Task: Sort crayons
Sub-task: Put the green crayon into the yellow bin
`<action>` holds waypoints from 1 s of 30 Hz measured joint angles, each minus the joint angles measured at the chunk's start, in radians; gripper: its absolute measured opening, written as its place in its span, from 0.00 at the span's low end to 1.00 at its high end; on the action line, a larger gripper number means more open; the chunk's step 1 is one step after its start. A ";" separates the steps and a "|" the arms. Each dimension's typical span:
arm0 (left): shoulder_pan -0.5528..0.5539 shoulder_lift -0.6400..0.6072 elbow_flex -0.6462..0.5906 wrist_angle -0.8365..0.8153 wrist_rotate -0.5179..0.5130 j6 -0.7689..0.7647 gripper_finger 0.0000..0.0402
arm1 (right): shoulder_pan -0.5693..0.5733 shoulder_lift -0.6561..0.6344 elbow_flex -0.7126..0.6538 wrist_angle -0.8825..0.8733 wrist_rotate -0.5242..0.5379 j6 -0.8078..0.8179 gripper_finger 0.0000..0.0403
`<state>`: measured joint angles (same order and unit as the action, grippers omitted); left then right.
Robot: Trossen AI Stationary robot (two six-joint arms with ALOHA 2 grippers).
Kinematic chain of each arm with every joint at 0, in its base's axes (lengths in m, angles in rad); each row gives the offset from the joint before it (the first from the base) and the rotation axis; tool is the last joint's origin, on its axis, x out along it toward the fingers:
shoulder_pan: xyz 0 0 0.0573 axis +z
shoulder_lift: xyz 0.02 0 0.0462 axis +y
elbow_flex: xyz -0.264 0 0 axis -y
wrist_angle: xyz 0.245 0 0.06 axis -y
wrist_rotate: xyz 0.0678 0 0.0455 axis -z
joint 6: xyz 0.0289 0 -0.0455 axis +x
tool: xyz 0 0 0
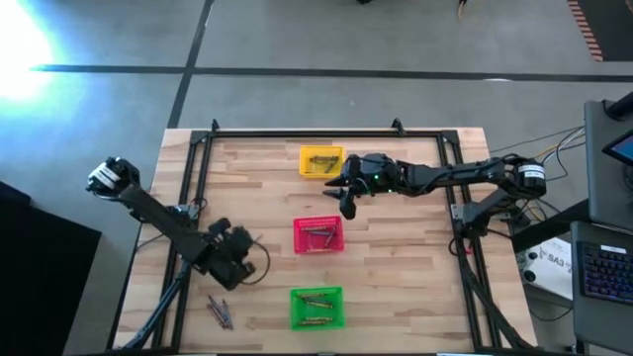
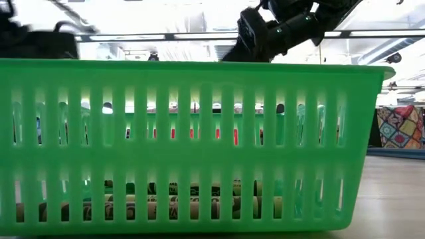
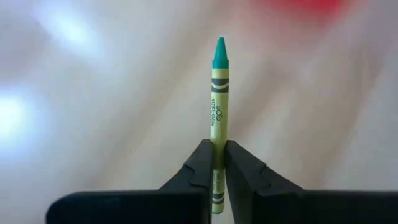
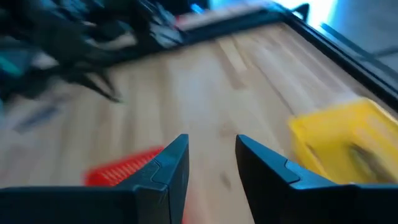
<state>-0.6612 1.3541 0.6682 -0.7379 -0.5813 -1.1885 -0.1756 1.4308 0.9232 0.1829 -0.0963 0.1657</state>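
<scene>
High view shows you three baskets on the table point(image 1: 396, 267): the yellow basket point(image 1: 320, 161), the red basket point(image 1: 318, 234) as your landmark, and the green basket point(image 1: 316, 308). Each holds a few crayons, too small to count. Some loose crayons point(image 1: 220, 311) lie beside the green basket, on the left arm's side. The left gripper point(image 1: 233, 259) is near the red basket, the right gripper point(image 1: 347, 198) between red and yellow.

Low view is almost filled by the green basket; behind its slats you see only strips of the crayons.

Left wrist view: the fingers are clenched on one crayon point(image 3: 218, 93) with a green tip.

Right wrist view: the right fingers stand apart and hold nothing, above the wood beside the red basket.
</scene>
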 joint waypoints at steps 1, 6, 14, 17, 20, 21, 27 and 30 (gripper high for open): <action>0.007 -0.020 0.000 -0.001 -0.074 0.003 0.01 | 0.001 0.011 -0.002 0.047 -0.038 0.009 0.31; 0.034 -0.113 -0.007 0.021 -0.408 0.026 0.00 | 0.024 0.091 -0.013 0.277 -0.247 0.063 0.31; 0.082 -0.159 -0.089 0.512 -0.580 0.323 0.00 | 0.064 0.252 -0.014 0.662 -0.244 0.062 0.31; 0.115 -0.148 -0.147 0.799 -0.505 0.535 0.00 | 0.074 0.313 -0.004 0.759 -0.252 0.059 0.35; 0.165 -0.138 -0.215 1.112 -0.363 0.711 0.00 | 0.077 0.369 0.023 0.780 -0.269 0.059 0.39; 0.185 -0.135 -0.237 1.208 -0.312 0.757 0.00 | 0.078 0.385 0.035 0.780 -0.280 0.060 0.41; 0.281 -0.122 -0.348 1.511 -0.105 0.835 0.00 | 0.080 0.433 0.086 0.778 -0.306 0.102 0.44; 0.292 -0.112 -0.365 1.514 -0.097 0.818 0.00 | 0.080 0.433 0.088 0.776 -0.305 0.106 0.44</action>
<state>-0.3696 1.2420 0.3028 0.7757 -0.6785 -0.3704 -0.0959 1.8636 1.0111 0.9585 -0.4015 0.2721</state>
